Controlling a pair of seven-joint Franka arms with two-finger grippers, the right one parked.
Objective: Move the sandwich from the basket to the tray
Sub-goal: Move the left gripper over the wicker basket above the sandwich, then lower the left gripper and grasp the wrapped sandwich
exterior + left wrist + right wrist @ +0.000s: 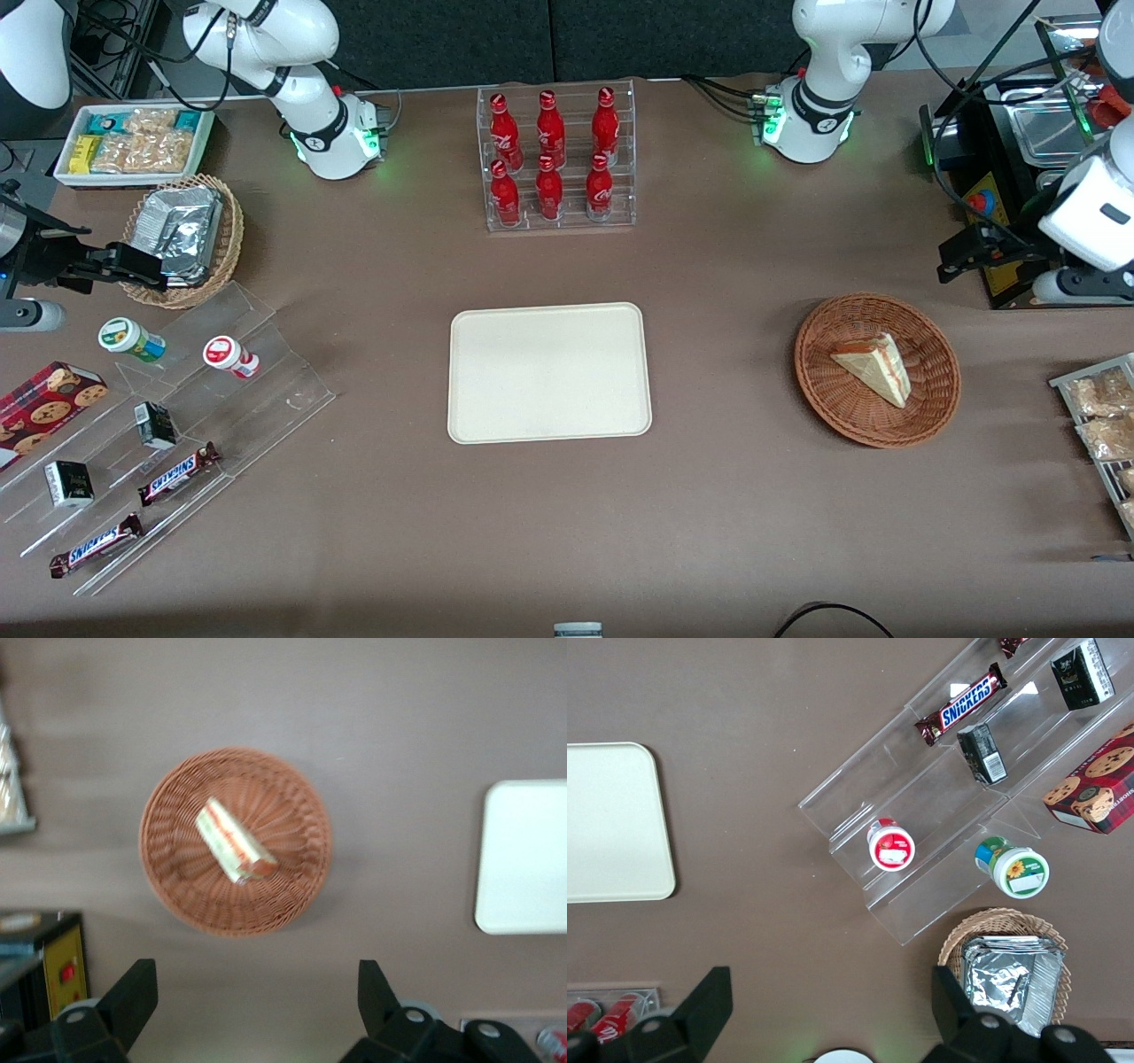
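Left wrist view showed the gripper [248, 1001] with fingers spread wide and empty, poised high above the table, likely for a clear descent. Below it the sandwich [233, 842] lay in the wicker basket [168, 877]; the tray [524, 859] waited well apart.

The one word that reads clearly is "SNICKERS", in blue letters on two brown-wrapped bars [180, 474] [96, 545] lying on the clear stepped stand [266, 403], well apart from the gripper [950, 264], which hangs with fingers spread at the working arm's end of the table. The red bottles [550, 188], also well apart from it, carry white script too small to read.
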